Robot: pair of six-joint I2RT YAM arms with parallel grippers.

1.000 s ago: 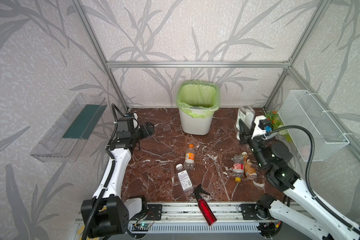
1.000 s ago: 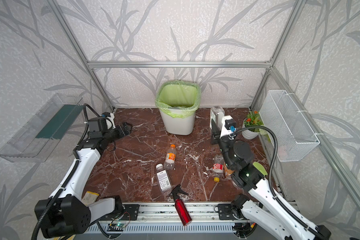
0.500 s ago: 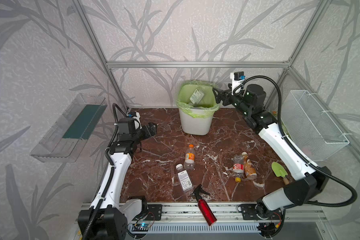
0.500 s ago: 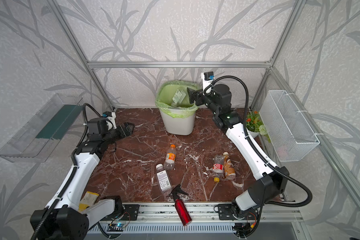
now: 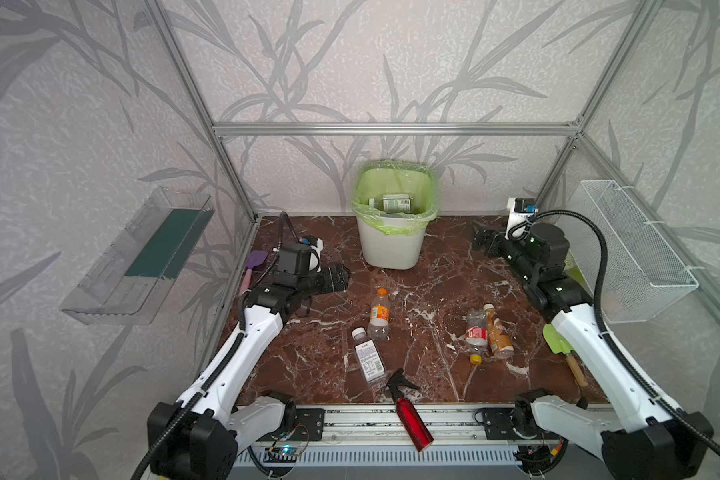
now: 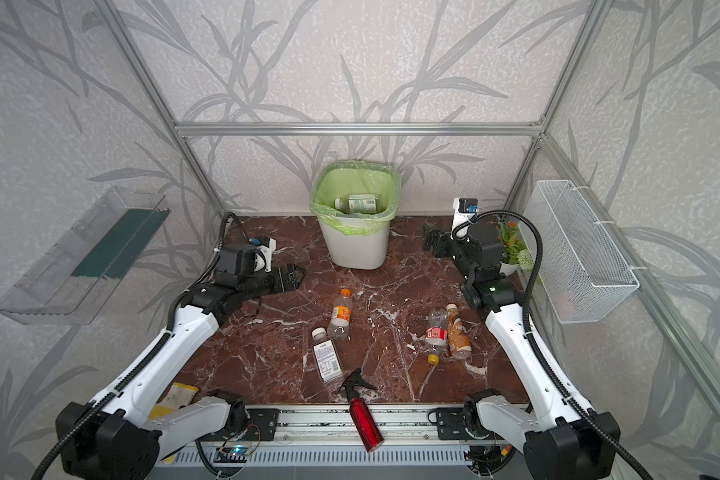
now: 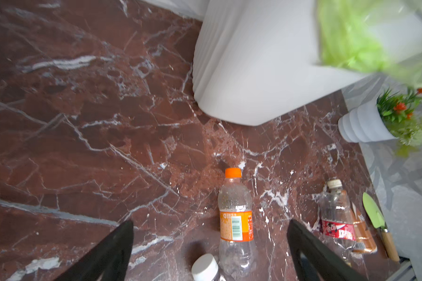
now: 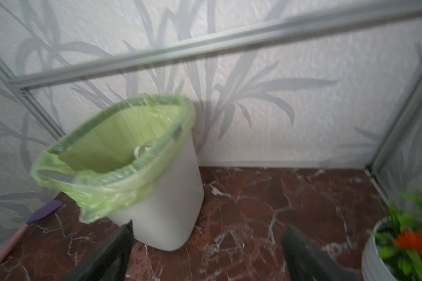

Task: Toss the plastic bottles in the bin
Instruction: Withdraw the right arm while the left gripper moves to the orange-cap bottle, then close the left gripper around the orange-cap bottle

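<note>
Now the right end effector (image 5: 484,243) has its jaws wide with nothing between them, and it is drawn back a little to the side of the bin (image 5: 387,249). Half a second ago it was reaching over the opening, and a second ago it was closed, it seems on a bottle. Beyond its fingertips, inside the green liner, a white-labelled bottle (image 5: 396,203) lies on its side, so I judge this throw as done. The left end effector (image 5: 341,276) is also spread wide and empty, a bit more open than before. Just ahead of it and lower, on the worktop (image 5: 308,361), lies the orange-labelled bottle (image 5: 379,313). The white-capped bottle (image 5: 366,359) lies further on, touching it or almost. Behind the right end effector, nearer to its arm's base, the red-labelled bottle (image 5: 474,332) and the brown bottle (image 5: 497,336) lie side by side. Four bottles are therefore left outside the bin, and the orange-labelled one seems the natural next pick for the left arm.
</note>
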